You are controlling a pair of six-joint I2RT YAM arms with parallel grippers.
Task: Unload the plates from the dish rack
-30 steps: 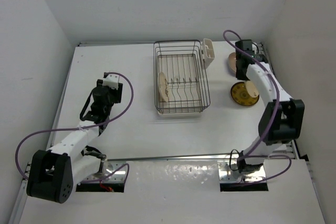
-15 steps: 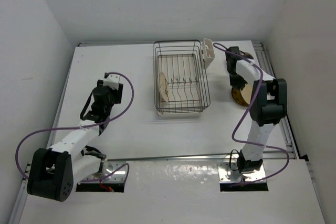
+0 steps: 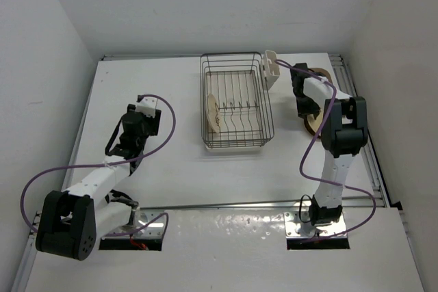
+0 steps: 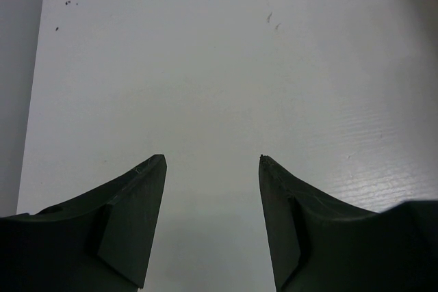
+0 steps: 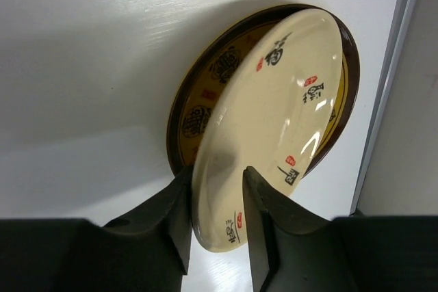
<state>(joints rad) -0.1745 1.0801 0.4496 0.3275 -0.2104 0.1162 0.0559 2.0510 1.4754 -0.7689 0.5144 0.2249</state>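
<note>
The silver wire dish rack (image 3: 236, 104) stands at the table's middle back with one cream plate (image 3: 213, 113) upright at its left side. My right gripper (image 5: 217, 172) is opening around the rim of another cream plate (image 5: 274, 114) with small black and red marks. This plate rests tilted on a yellow-gold patterned plate (image 5: 205, 94) with a dark rim, which lies flat on the table right of the rack (image 3: 315, 126). My left gripper (image 4: 212, 158) is open and empty over bare table, left of the rack (image 3: 137, 120).
The white cutlery cup (image 3: 272, 68) hangs on the rack's back right corner. A tan dish edge (image 3: 321, 72) shows behind my right arm. A metal rail (image 5: 387, 80) and the side wall run just right of the plates.
My right gripper has moved down at the back right, carrying the cream plate over the yellow-gold plate. The left arm has not moved.
</note>
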